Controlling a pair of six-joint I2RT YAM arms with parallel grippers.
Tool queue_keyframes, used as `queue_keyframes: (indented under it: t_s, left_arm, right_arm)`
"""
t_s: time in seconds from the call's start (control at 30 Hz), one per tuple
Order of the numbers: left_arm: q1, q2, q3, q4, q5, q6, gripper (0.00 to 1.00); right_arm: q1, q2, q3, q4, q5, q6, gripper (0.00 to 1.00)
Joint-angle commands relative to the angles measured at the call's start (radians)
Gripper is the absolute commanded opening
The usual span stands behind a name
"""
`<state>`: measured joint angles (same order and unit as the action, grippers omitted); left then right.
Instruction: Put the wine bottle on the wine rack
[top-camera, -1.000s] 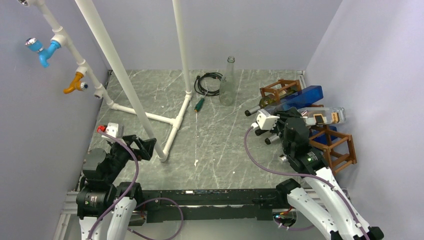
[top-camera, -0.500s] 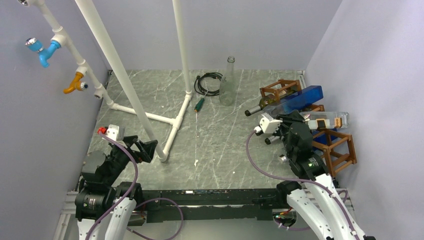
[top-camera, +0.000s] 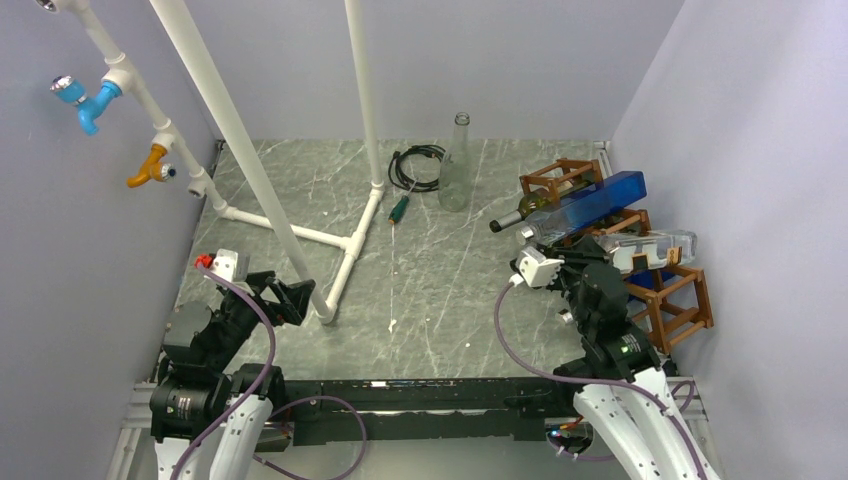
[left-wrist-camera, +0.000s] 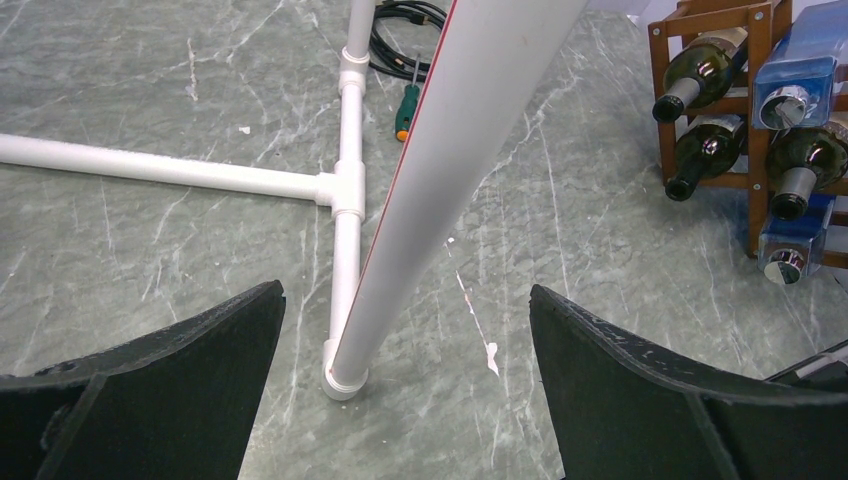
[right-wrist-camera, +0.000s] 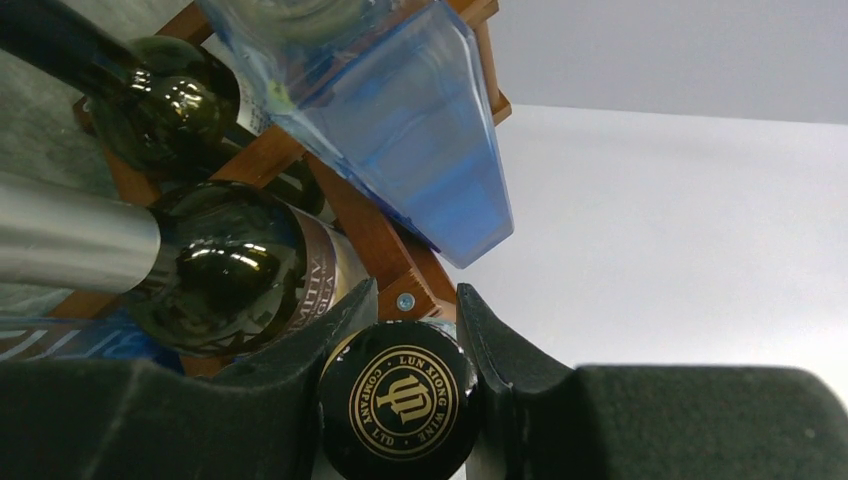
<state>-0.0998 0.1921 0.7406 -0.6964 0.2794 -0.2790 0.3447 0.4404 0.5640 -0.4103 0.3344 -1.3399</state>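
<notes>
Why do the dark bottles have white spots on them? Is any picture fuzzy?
Right wrist view: those spots are glare on the dark bottles; the wine bottle cap lettering is sharp. Left wrist view: black fingers loom huge, being close. Top view: evenly lit, soft shadows.

Three dark bottles (left-wrist-camera: 712, 70), two blue bottles (left-wrist-camera: 800, 80), two clear bottles (top-camera: 457, 170)

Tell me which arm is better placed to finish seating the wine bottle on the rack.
Right. The right tool is shut on the wine bottle by its cap, right at the wine rack. The left tool hangs open by the white pipe, far from the rack.
</notes>
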Motion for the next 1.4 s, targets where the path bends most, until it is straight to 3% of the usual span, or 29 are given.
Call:
queue_keyframes:
  t_s: [0.0, 0.1, 0.3, 0.43, 0.8, 0.97, 1.17, 1.27, 1.37]
  left_arm:
    - [-0.001, 0.004, 0.017, 0.028, -0.014, -0.004, 0.98]
    - [0.000, 0.010, 0.017, 0.028, -0.016, -0.005, 0.98]
    - [0.004, 0.019, 0.017, 0.025, -0.024, -0.007, 0.98]
    - [0.013, 0.023, 0.018, 0.025, -0.025, -0.008, 0.98]
    - [0.042, 0.041, 0.017, 0.029, -0.006, -0.004, 0.98]
    - [0.051, 0.049, 0.017, 0.031, 0.000, -0.002, 0.97]
    - [0.054, 0.048, 0.017, 0.027, -0.006, -0.005, 0.97]
    - [0.054, 0.044, 0.017, 0.028, -0.009, -0.006, 0.98]
    - [0.054, 0.044, 0.017, 0.027, -0.009, -0.006, 0.98]
  right_arm:
    - [0.010, -0.042, -0.020, -0.071, -0.036, 0.019, 0.31]
    - [0.015, -0.070, -0.032, -0.092, -0.037, 0.022, 0.52]
    - [0.019, -0.116, -0.049, -0.118, -0.033, 0.037, 0.76]
    - [0.021, -0.141, -0.023, -0.175, -0.059, 0.058, 0.99]
    - [0.025, -0.174, 0.286, -0.431, -0.281, 0.256, 1.00]
    - [0.024, -0.188, 0.367, -0.371, -0.357, 0.410, 1.00]
    - [0.023, -0.159, 0.379, -0.335, -0.441, 0.485, 1.00]
    - [0.023, -0.136, 0.377, -0.235, -0.396, 0.591, 1.00]
    - [0.024, -0.077, 0.406, -0.143, -0.257, 0.802, 1.00]
